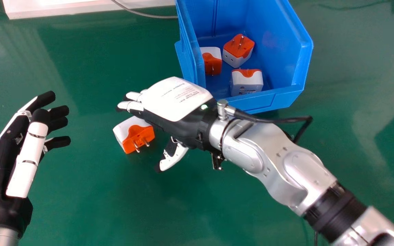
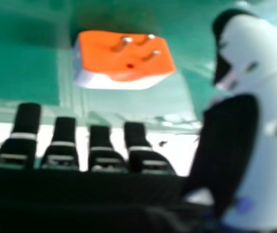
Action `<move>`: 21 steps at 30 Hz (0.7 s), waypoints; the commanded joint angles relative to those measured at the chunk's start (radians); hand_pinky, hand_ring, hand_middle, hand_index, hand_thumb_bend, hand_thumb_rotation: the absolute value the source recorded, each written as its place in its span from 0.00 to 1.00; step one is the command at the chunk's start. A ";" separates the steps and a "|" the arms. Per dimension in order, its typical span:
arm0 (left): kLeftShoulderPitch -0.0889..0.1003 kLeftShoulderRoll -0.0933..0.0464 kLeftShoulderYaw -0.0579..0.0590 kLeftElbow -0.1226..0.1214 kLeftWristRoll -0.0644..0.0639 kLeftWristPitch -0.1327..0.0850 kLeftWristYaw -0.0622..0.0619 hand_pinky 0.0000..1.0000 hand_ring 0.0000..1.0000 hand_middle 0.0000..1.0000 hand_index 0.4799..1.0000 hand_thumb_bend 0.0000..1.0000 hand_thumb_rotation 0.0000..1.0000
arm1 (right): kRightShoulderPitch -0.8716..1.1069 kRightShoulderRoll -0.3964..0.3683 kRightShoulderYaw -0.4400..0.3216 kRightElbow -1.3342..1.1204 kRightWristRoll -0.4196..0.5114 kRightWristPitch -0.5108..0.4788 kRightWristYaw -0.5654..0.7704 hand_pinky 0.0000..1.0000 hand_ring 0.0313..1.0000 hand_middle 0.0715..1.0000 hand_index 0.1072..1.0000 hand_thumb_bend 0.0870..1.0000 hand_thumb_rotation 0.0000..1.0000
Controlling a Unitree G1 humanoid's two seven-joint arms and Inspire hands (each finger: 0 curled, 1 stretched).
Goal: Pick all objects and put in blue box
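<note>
An orange and white adapter [image 1: 133, 135] lies on the green table with its pins toward the robot. My right hand [image 1: 176, 99] is just above and beside it, palm down, open, with the thumb held apart; the adapter is between the fingers' side and the thumb, not gripped. In the right hand view, the adapter [image 2: 126, 56] is in front of the open right hand [image 2: 99, 150]. At the left, my left hand [image 1: 22, 147] is open and holds nothing. Three adapters [image 1: 238, 49] rest inside the blue box [image 1: 279, 99].
The blue box stands beyond the right hand, its near wall close to the wrist. A grey cable [image 1: 145, 14] and a white object [image 1: 53, 7] are at the table's far side. A black cable [image 1: 275, 120] loops off the right wrist.
</note>
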 commanded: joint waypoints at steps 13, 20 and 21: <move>0.022 -0.008 -0.009 -0.070 0.004 0.008 0.008 0.70 0.79 0.78 0.65 0.55 0.84 | -0.130 0.039 0.053 0.113 -0.052 0.025 -0.033 0.71 0.86 0.89 0.82 0.42 0.15; 0.025 -0.005 -0.005 -0.074 0.003 0.012 0.006 0.70 0.79 0.78 0.64 0.57 0.84 | -0.160 0.081 0.063 0.153 -0.048 0.058 -0.017 0.70 0.85 0.89 0.81 0.42 0.16; 0.025 -0.005 -0.005 -0.073 0.003 0.012 0.006 0.70 0.79 0.78 0.64 0.57 0.84 | -0.162 0.086 0.063 0.158 -0.046 0.061 -0.016 0.70 0.85 0.89 0.81 0.42 0.16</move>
